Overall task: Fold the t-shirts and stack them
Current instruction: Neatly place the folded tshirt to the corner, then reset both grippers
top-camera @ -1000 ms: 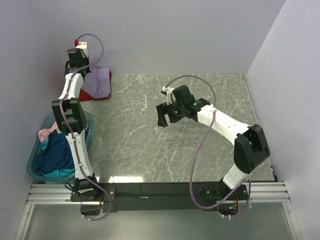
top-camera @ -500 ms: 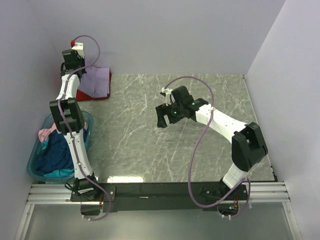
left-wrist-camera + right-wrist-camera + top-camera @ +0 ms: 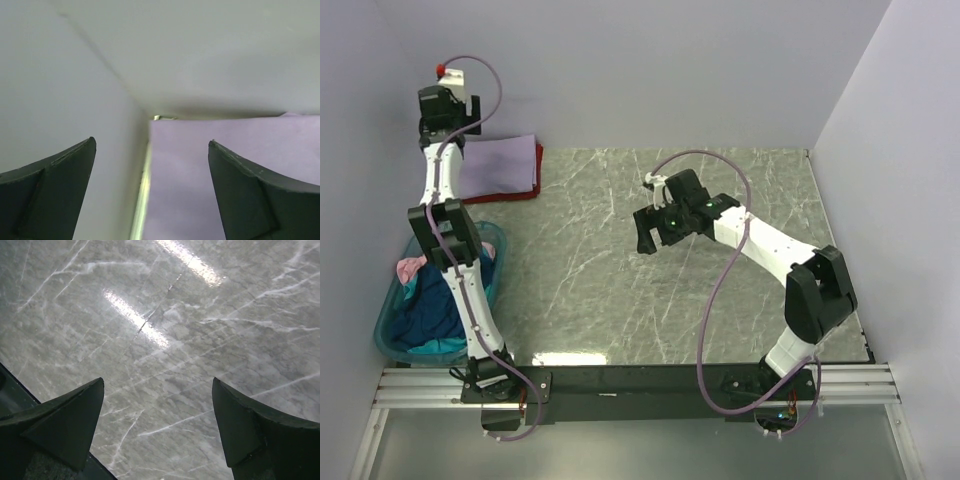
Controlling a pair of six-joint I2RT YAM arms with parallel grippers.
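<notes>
A folded light purple t-shirt [image 3: 502, 163] lies flat on a folded red t-shirt [image 3: 525, 192] at the table's back left corner. In the left wrist view the purple cloth [image 3: 220, 165] fills the lower right, against the wall. My left gripper [image 3: 151, 145] hangs open above the shirt's far left edge, holding nothing; from above its wrist [image 3: 442, 105] and an open finger show. My right gripper [image 3: 646, 236] hovers open over bare marble [image 3: 160, 365] mid-table, empty. More t-shirts, dark blue [image 3: 428, 308], pink [image 3: 410, 267] and teal, lie crumpled in the tub.
A translucent teal plastic tub [image 3: 392, 345] sits at the left edge beside the left arm. Walls close in behind and left of the stack. The grey marble table [image 3: 670, 300] has a dark rail along its near edge.
My left gripper opened and let go of the purple t-shirt, which now lies flat on the red one. The left arm swung further left and back. The right arm barely moved.
</notes>
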